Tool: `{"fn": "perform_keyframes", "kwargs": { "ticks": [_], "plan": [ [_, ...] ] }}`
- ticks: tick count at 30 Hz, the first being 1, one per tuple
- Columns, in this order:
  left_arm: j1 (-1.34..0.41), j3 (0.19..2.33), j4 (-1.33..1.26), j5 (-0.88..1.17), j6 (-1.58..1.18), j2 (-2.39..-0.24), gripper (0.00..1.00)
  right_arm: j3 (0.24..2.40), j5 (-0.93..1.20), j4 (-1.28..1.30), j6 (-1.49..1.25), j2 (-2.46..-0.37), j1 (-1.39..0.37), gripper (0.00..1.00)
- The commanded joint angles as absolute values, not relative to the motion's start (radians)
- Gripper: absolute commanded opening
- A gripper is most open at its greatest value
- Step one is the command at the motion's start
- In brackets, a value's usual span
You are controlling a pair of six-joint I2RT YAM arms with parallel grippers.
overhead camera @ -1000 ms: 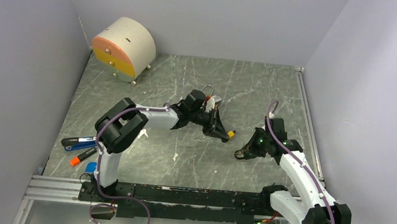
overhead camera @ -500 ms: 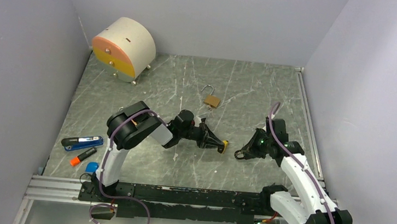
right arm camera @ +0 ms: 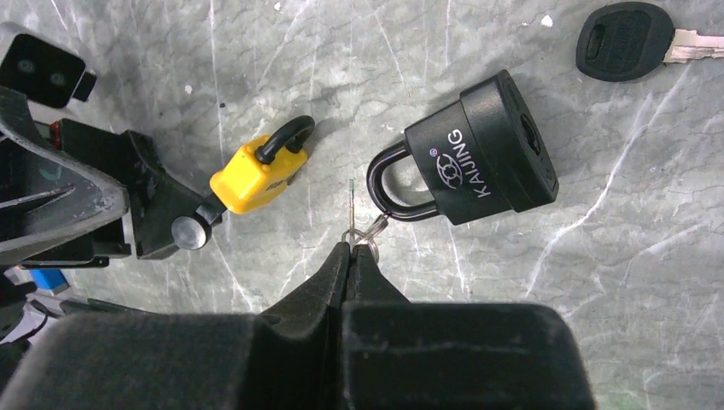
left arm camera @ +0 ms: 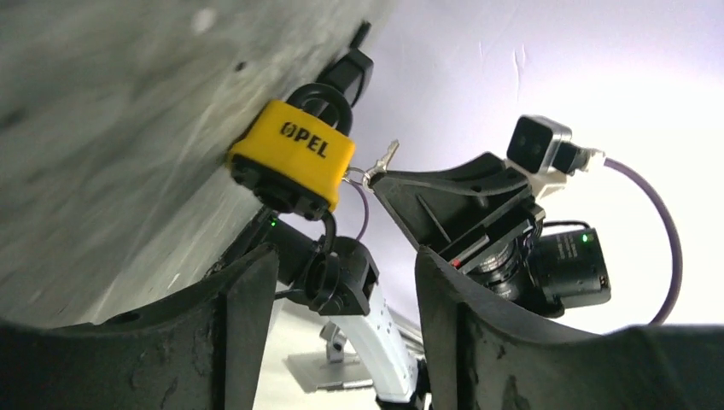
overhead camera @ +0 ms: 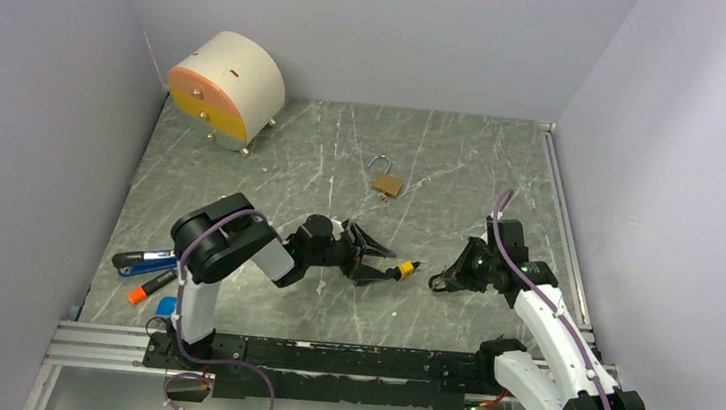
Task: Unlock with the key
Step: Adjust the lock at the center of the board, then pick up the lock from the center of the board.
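The only container is the drawer unit [overhead camera: 225,86] at the back left corner of the table [overhead camera: 464,155]; its orange and yellow fronts face the arms and nothing inside shows.

The left arm lies low, forearm stretched toward the middle of the table. The left gripper [overhead camera: 385,265] is released, fingers spread in a V with nothing between them. The yellow lock [left arm camera: 290,158] lies flat on the table just past the fingertips, shackle pointing away from them; the right wrist view puts one finger [right arm camera: 162,201] right against the lock's body (touching or a hair apart, I cannot tell).

The right arm reaches in from the right, wrist bent down. The right gripper [right arm camera: 350,249] is clenched on the ring of a small silver key [left arm camera: 386,156], held off the table and aimed at the yellow lock. A black lock [right arm camera: 482,149] lies just beside it, and a black-headed key [right arm camera: 627,30] beyond that. A brass lock [overhead camera: 388,183] sits well behind.

A second ago the left gripper held the yellow lock up in front of the brass lock; it has since brought it nearer and let go. The right arm has hardly moved.
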State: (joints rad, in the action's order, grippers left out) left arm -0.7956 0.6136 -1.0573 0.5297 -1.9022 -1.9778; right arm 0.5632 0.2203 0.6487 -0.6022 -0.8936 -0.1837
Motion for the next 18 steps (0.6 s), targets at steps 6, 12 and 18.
{"fn": "perform_keyframes", "kwargs": {
  "ticks": [6,12,18],
  "plan": [
    [-0.795,0.487,-0.739,0.292,-1.835,-1.735,0.68,0.555,0.251,0.64,-0.59,-0.859,-0.18,0.0],
    [-0.854,0.781,-0.176,0.207,-1.321,-1.571,0.69,0.547,0.255,0.632,-0.591,-0.852,-0.18,0.0],
    [-0.998,1.214,0.418,-0.142,-0.782,-1.638,0.77,0.532,0.249,0.626,-0.613,-0.82,-0.179,0.0]
  ]
}}
